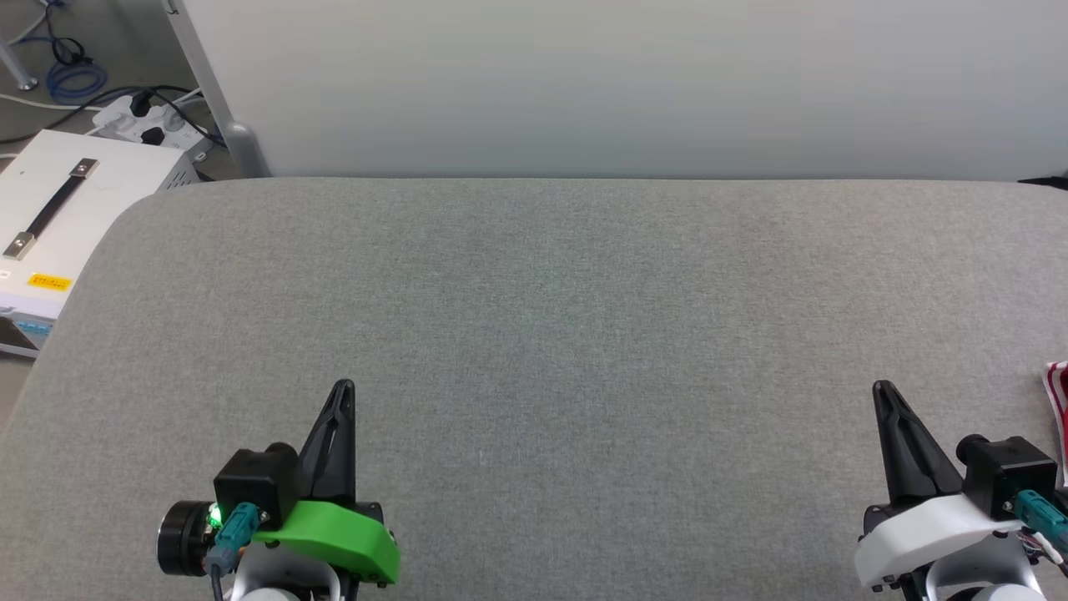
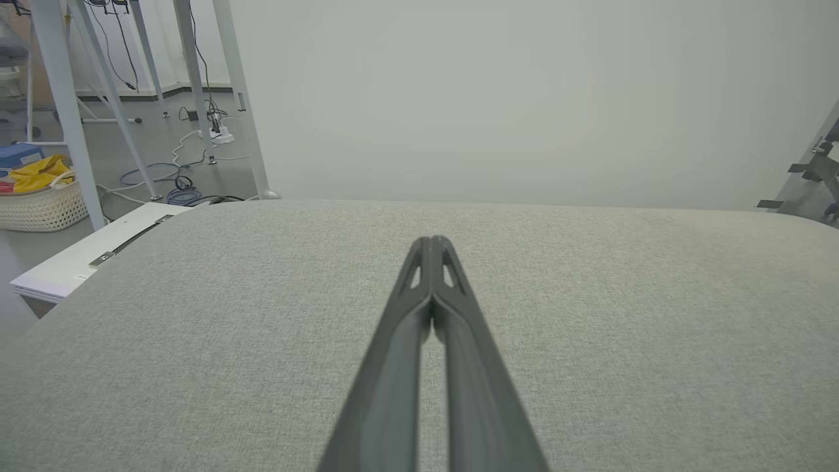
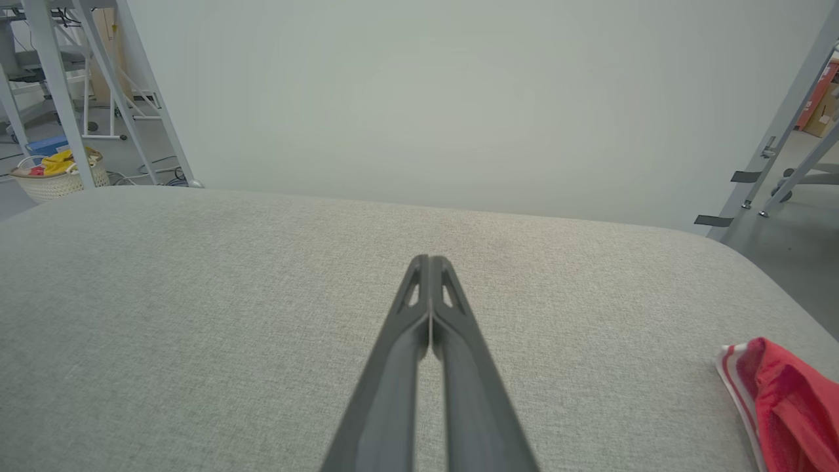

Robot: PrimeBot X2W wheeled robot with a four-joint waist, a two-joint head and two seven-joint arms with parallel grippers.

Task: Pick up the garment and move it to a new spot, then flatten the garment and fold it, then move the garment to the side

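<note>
**A:** What takes up most of the scene?

**B:** A grey fabric-covered surface (image 1: pixel 534 317) with rounded far corners, which runs right across the head view. A plain pale wall panel (image 1: pixel 584 83) stands behind it.

**A:** Anything off to the left?

**B:** A white box (image 1: pixel 75 209) with a black strap handle on top, sitting lower than the surface.

**A:** And the arms?

**B:** Both are at the near edge and point toward the panel. The left tool (image 1: pixel 343 388), on a green housing, has its two dark fingers pressed tip to tip with nothing between them. The right tool (image 1: pixel 883 388), on a white housing, is closed the same way and holds nothing.

**A:** Where is the garment?

**B:** The garment (image 1: pixel 1060 409) lies on the surface at the far right, just beside the right tool on its outer side but not touching it. It is bunched up, and the picture's edge cuts it off. Red cloth and white-red striped trim show, but I can't make out any print.

**A:** Any smaller things?

**B:** A pale woven basket (image 3: pixel 59 180) holding yellow cloth stands on the floor, and a white power strip (image 1: pixel 138 125) lies there with dark cables.
</note>
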